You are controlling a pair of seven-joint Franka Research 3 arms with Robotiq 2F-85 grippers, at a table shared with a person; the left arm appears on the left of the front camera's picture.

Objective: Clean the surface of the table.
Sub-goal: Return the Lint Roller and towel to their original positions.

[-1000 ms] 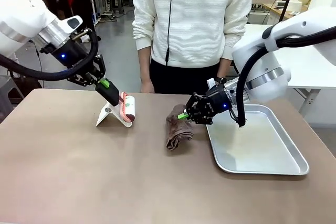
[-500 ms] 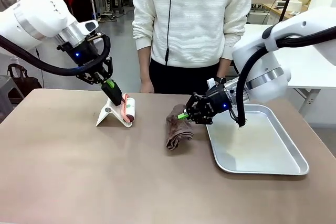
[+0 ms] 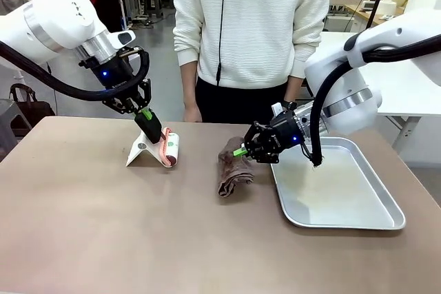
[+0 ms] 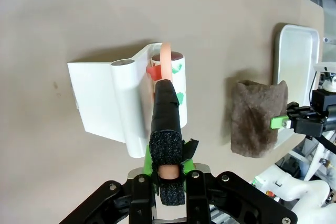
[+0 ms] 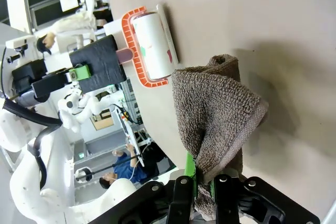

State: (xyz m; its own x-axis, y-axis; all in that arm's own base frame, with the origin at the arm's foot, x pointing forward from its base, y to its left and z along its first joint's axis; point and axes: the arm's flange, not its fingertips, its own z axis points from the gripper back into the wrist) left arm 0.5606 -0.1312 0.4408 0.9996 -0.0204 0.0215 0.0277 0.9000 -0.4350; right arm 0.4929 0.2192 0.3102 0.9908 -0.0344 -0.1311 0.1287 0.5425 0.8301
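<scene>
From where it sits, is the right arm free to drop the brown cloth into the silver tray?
Probably yes. The right gripper, jaws shut on the brown knitted cloth, sits just beside the shallow silver metal tray, with nothing between them.

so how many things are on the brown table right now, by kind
lint roller: 1
white roller stand: 1
brown cloth: 1
silver metal tray: 1
total: 4
</scene>
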